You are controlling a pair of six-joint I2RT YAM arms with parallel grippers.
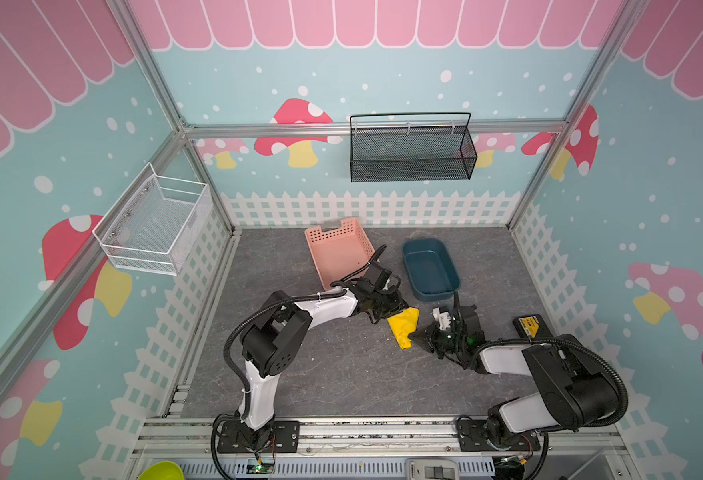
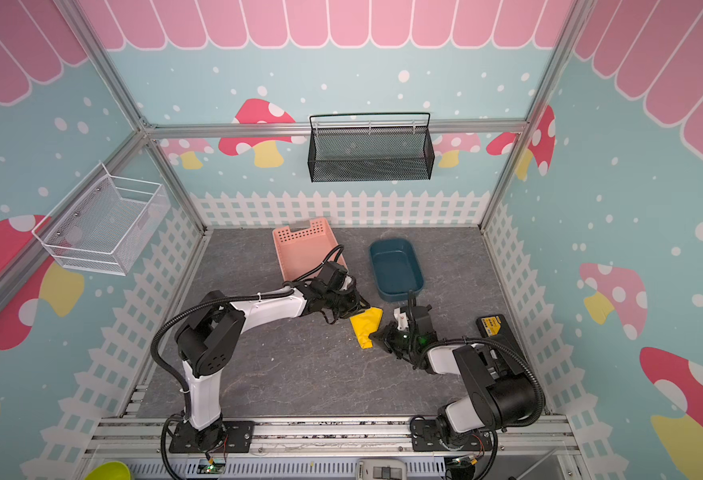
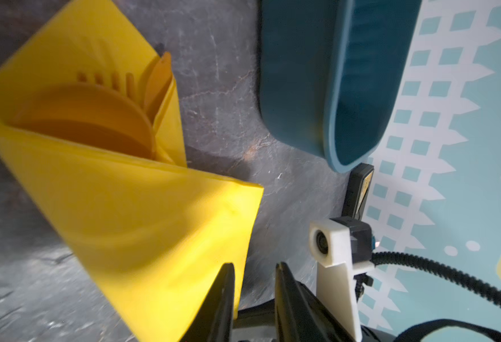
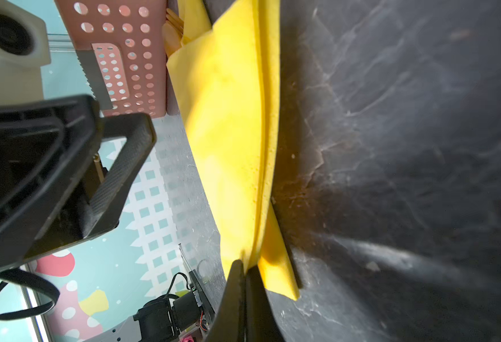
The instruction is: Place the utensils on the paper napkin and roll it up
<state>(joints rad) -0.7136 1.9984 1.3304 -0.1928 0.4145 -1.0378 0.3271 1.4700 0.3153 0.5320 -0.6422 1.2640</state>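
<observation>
Rolling step: napkin (image 1: 404, 328), near blue tub (image 1: 429, 268), wraps utensils (image 3: 101, 115). Right gripper (image 4: 245, 266) pinches its corner; left gripper (image 3: 253, 265) parted, empty. Next, probably: tighten the roll

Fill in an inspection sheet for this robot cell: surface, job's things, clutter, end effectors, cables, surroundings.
Surface: grey stone-patterned tabletop; no spills seen.
Job's things: yellow paper napkin lies folded around the utensils; spoon bowl and fork tines show at its open end.
Clutter: pink basket and blue tub behind the napkin; black-and-yellow device to the right.
End effectors: left end effector open beside the napkin; right end effector shut on a napkin edge.
Cables: black corrugated conduits along both arms, clear of the napkin.
Surroundings: black mesh basket on back wall, white wire basket on left wall.
</observation>
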